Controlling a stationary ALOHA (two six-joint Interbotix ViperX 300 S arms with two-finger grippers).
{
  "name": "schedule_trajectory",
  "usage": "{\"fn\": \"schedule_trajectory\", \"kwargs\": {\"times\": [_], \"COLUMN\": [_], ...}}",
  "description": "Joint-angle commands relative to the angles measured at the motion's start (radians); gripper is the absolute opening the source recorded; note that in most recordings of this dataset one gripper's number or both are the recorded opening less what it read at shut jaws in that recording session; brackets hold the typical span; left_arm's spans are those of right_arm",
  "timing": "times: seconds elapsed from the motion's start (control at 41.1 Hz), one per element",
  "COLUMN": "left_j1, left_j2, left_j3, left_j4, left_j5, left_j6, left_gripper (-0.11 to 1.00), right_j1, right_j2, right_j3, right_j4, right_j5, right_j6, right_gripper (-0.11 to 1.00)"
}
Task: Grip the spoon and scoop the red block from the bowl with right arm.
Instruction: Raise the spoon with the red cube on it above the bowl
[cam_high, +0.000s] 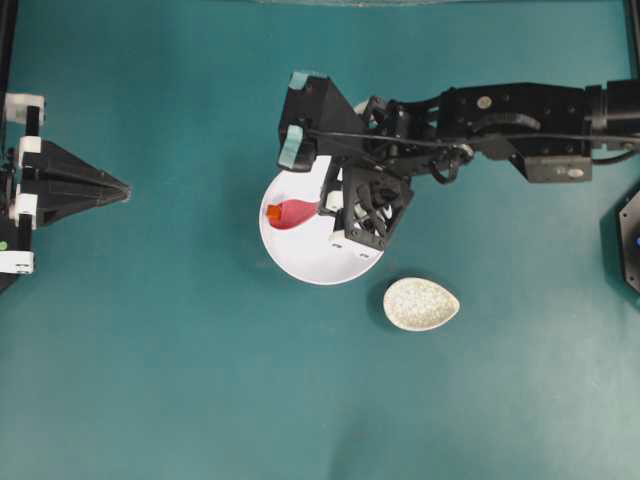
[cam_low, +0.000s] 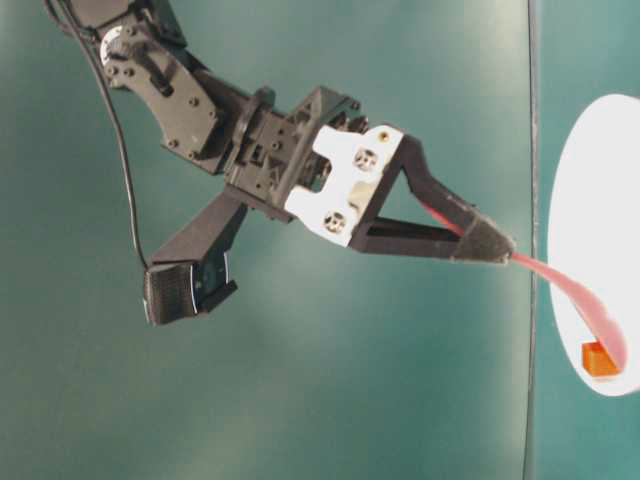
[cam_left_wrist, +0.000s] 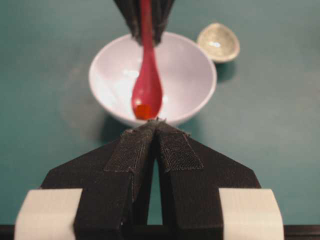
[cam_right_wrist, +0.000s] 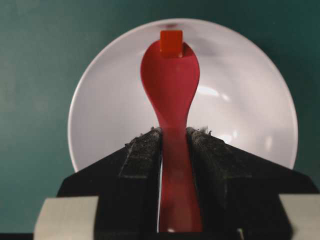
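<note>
The white bowl (cam_high: 310, 255) sits mid-table. My right gripper (cam_high: 325, 205) is over it, shut on the handle of the pink-red spoon (cam_high: 297, 213), whose scoop reaches down into the bowl. The small red block (cam_high: 273, 212) lies at the scoop's front tip, touching it. In the right wrist view the gripper (cam_right_wrist: 174, 132) clamps the spoon (cam_right_wrist: 170, 80), with the block (cam_right_wrist: 171, 42) at the scoop's far rim inside the bowl (cam_right_wrist: 240, 100). My left gripper (cam_high: 125, 188) is shut and empty at the far left; in its wrist view (cam_left_wrist: 157, 122) it faces the bowl (cam_left_wrist: 190, 75).
A speckled white oval spoon rest (cam_high: 421, 304) lies on the teal table just to the right of and below the bowl. It also shows in the left wrist view (cam_left_wrist: 218, 42).
</note>
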Motion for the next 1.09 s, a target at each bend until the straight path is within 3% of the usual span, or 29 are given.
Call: {"fn": "schedule_trajectory", "kwargs": {"times": [0.0, 0.292, 1.07], "left_j1": [0.003, 0.003, 0.003], "left_j2": [0.008, 0.008, 0.008], "left_j3": [-0.017, -0.017, -0.017], "left_j4": [0.002, 0.002, 0.002], "left_j5": [-0.005, -0.005, 0.005], "left_j6": [0.000, -0.002, -0.015], "left_gripper": [0.01, 0.01, 0.01], "right_j1": [0.006, 0.018, 0.063], "right_j2": [-0.046, -0.094, -0.201], "right_j3": [0.005, 0.098, 0.446], "right_j4": [0.003, 0.003, -0.003], "right_j5": [-0.032, -0.135, -0.689], "right_j6": [0.015, 0.041, 0.032], "right_gripper": [0.25, 0.25, 0.25]}}
